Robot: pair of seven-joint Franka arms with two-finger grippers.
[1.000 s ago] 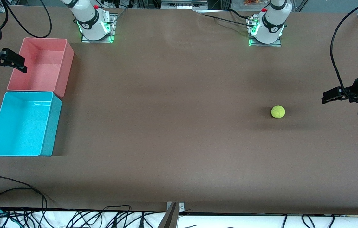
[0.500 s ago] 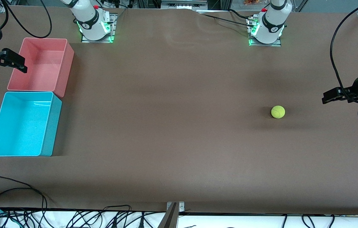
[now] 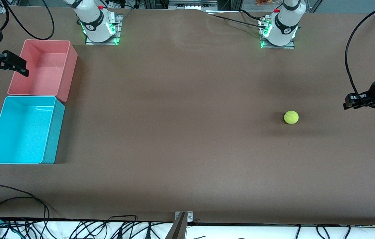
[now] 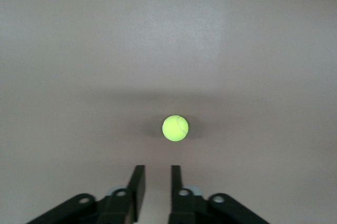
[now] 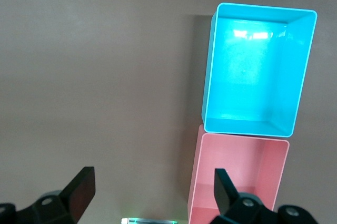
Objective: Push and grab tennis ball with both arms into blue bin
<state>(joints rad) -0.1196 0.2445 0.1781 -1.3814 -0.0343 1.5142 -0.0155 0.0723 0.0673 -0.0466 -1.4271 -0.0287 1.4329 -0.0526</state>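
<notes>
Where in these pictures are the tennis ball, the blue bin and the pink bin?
tennis ball (image 3: 291,117), front view: middle of the ball.
blue bin (image 3: 54,132), front view: its outer side wall.
pink bin (image 5: 239,174), right wrist view: its bare inner floor.

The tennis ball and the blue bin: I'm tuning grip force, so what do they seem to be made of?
The tennis ball looks felt-covered: matte, fuzzy yellow-green with a faint curved seam, no shine. What lies under the felt cannot be seen. The blue bin looks like smooth moulded plastic: light glints off its inner floor, and its walls are thin and even with a pale rim.
</notes>
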